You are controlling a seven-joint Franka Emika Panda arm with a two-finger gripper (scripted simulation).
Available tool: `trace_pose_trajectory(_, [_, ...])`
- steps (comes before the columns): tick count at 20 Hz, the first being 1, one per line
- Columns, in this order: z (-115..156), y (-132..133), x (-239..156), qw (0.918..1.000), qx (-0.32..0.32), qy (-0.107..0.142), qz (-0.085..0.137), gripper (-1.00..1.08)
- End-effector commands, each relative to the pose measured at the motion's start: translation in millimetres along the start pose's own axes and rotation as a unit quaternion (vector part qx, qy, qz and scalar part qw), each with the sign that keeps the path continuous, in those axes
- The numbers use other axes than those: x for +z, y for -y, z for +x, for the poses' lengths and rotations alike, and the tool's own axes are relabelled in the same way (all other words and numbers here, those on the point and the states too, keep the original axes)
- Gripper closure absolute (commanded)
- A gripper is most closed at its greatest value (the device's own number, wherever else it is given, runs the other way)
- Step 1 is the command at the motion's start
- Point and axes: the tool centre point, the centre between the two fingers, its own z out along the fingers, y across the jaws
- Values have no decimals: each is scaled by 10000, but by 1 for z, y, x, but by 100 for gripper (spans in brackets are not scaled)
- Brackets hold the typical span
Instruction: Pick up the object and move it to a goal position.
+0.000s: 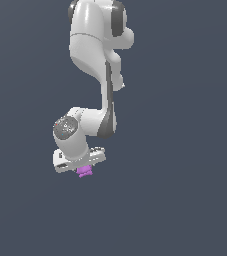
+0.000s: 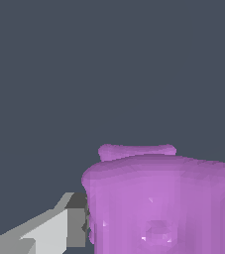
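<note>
Wrist view: I read the object (image 2: 158, 203) pressed against one finger (image 2: 77, 221) of my claw (image 1: 84, 169), seemingly clamped (opposite finger hidden), directly beneath.

**Open room on every side of the arm**

In the exterior view the Panda arm (image 1: 97, 75) hangs before one plain dark grey-blue background, and nothing else stands in it. The room to the exterior view's left, to its right and below the gripper (image 1: 84, 169) is free of any obstacle. The only thing close to the gripper is the purple object (image 1: 85, 172), which sits directly under the white hand, touching it. In the wrist view this object (image 2: 158, 198) fills the near field, with one grey finger (image 2: 59, 230) just beside it; the second finger is hidden. Beyond the object, only the same flat grey-blue field shows.
</note>
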Motion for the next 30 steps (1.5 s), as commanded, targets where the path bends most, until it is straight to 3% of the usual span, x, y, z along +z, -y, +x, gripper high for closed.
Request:
trace_pose_trajectory(1, [1, 0, -5, 10000, 0, -5, -3, 108])
trace_pose_trajectory(8, [3, -2, -45, 10000, 0, -5, -3, 108])
trace_pose_trajectory(23, [17, -9, -201, 10000, 0, -5, -3, 108])
trace_pose_trajectory(30, [23, -12, -250, 10000, 0, -5, -3, 108])
